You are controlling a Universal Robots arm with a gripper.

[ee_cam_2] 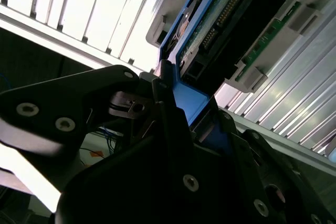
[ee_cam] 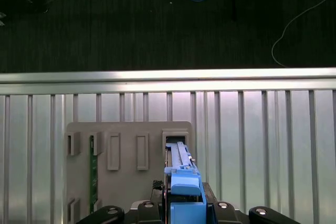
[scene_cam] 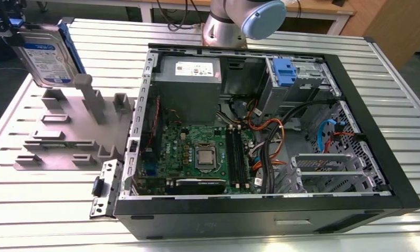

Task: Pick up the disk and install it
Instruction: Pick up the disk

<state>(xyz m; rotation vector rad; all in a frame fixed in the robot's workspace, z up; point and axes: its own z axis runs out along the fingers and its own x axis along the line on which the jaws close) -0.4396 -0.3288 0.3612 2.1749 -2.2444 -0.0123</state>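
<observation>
At the far corner of the ribbed aluminium surface (scene_cam: 28, 210), on the exterior view's left, the black pincer (scene_cam: 7, 22) was clamped onto the upper end of the disk (scene_cam: 49, 55), a flat silver-metal hard drive with a white-and-blue label and a blue plastic side frame. In both wrist views its fingers (ee_cam_2: 173, 129) pressed against that blue frame.

The pick-up step looked to be in hand. The drive hung over the grey plastic slotted fixture (scene_cam: 63, 136), its lower end close to a slot (ee_cam: 176, 141). Whether it had cleared the slot I could not tell.

The install was not done, as the open black computer case (scene_cam: 266, 212) lay well apart. Carrying the drive would probably call for a firm hold and clearance from the fixture's posts.

The drive stood on end, its long axis near upright and slightly tilted. Its label faced the exterior camera, and its connector end seemed to point up.
</observation>
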